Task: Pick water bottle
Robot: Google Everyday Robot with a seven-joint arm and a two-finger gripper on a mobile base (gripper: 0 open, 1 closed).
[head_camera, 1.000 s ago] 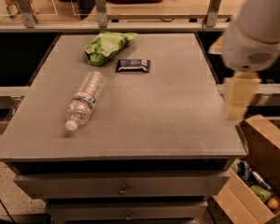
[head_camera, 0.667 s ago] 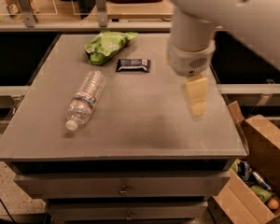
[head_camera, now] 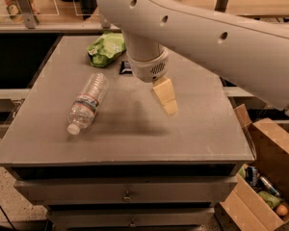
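Note:
The water bottle (head_camera: 87, 101) lies on its side on the left part of the grey table (head_camera: 197, 134), white cap toward the front edge, label band around its middle. My gripper (head_camera: 165, 97) hangs from the big white arm over the table's middle, right of the bottle and apart from it, above the surface. It holds nothing that I can see.
A green snack bag (head_camera: 106, 47) lies at the back of the table. A dark snack bar (head_camera: 125, 67) is partly hidden behind my wrist. An open cardboard box (head_camera: 265, 177) with cans and items stands on the floor at the right. Drawers are below the tabletop.
My arm has swung from the table's right edge leftward to over its middle, closer to the bottle. The bottle, bag and bar have not moved.

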